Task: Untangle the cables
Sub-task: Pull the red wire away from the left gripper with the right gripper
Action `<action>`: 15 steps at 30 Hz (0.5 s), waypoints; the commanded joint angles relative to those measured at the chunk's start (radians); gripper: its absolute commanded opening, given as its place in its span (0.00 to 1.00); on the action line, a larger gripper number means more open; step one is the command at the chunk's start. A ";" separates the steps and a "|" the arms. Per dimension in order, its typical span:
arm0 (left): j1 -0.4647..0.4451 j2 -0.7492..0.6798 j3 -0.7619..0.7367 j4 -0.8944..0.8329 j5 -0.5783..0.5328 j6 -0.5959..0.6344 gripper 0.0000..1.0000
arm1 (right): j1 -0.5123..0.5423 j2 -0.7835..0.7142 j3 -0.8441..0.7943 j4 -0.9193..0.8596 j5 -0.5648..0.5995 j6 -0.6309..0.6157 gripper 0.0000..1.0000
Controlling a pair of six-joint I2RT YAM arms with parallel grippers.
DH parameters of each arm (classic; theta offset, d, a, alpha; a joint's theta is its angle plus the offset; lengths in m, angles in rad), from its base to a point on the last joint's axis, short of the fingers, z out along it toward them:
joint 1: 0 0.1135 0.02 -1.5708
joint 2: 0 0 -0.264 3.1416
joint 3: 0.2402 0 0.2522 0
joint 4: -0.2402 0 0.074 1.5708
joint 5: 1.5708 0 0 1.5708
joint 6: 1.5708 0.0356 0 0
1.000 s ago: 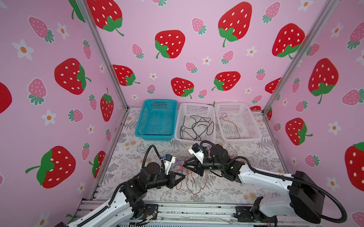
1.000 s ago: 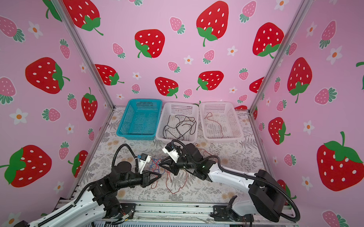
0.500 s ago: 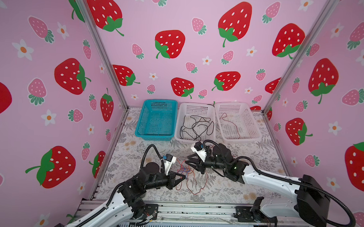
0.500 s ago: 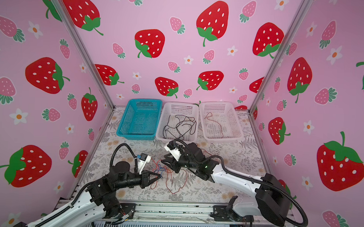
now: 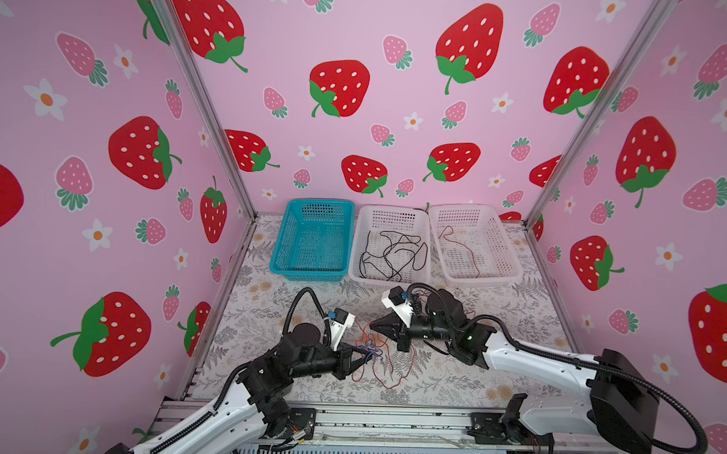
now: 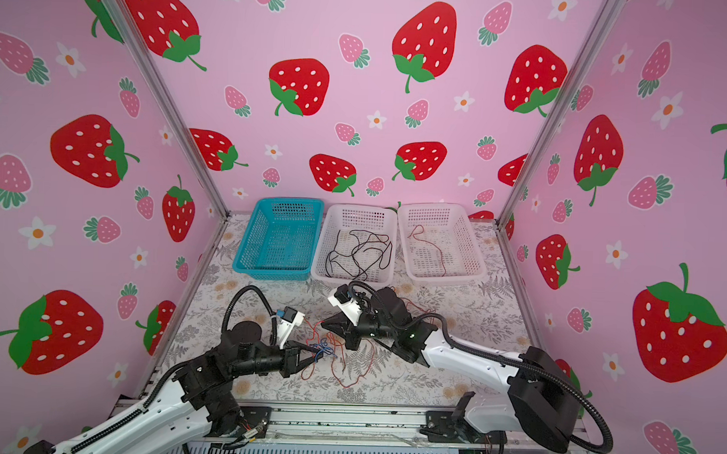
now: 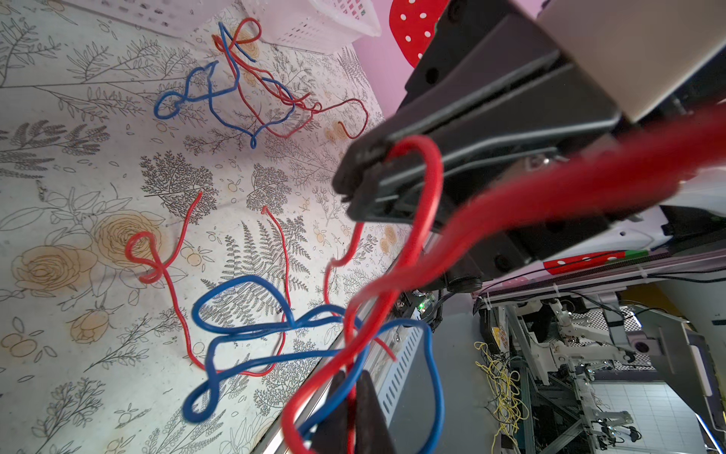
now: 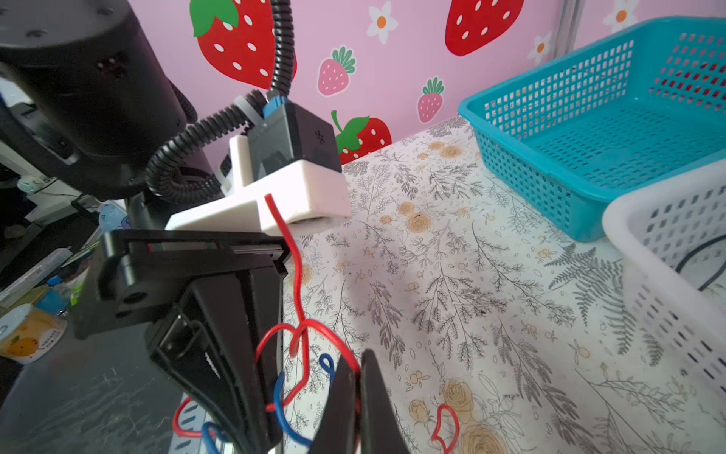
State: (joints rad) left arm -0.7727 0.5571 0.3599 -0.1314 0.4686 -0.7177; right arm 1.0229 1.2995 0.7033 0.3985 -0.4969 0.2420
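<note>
Left gripper [image 5: 363,355] clenches the tangled red and blue cables [image 5: 374,352] between its fingertips; right gripper [image 5: 373,326], just beside it, pinches a red cable [image 8: 300,326] from that tangle.

Back row, side by side: teal basket [image 5: 306,274] at left, mid white basket [image 5: 387,281], rt white basket [image 5: 482,278]. All sit on floral table cover [image 5: 263,312]. Pink strawberry-print walls [image 5: 360,36] on 3 sides.

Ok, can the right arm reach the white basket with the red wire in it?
Probably yes: that white basket lies just beyond the right arm, nothing standing between. But the right tool is shut on a red cable tangled into the bunch the left tool grips, which might tug.
</note>
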 commanded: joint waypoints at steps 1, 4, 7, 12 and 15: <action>-0.007 0.003 0.042 0.013 0.037 0.026 0.13 | -0.006 -0.038 -0.010 0.049 -0.023 -0.002 0.00; -0.007 0.002 0.038 0.014 0.032 0.027 0.38 | -0.011 -0.072 -0.016 0.048 0.041 0.003 0.00; -0.007 -0.002 0.028 0.021 0.034 0.027 0.56 | -0.027 -0.117 -0.017 0.051 0.106 0.019 0.00; -0.009 -0.013 0.010 0.033 0.035 0.028 0.65 | -0.047 -0.177 -0.009 0.060 0.129 0.052 0.00; -0.009 -0.031 0.000 0.044 0.024 0.026 0.67 | -0.048 -0.197 0.004 0.056 0.108 0.066 0.00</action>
State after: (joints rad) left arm -0.7773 0.5491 0.3595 -0.1230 0.4900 -0.7006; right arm 0.9775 1.1240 0.6941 0.4271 -0.3920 0.2829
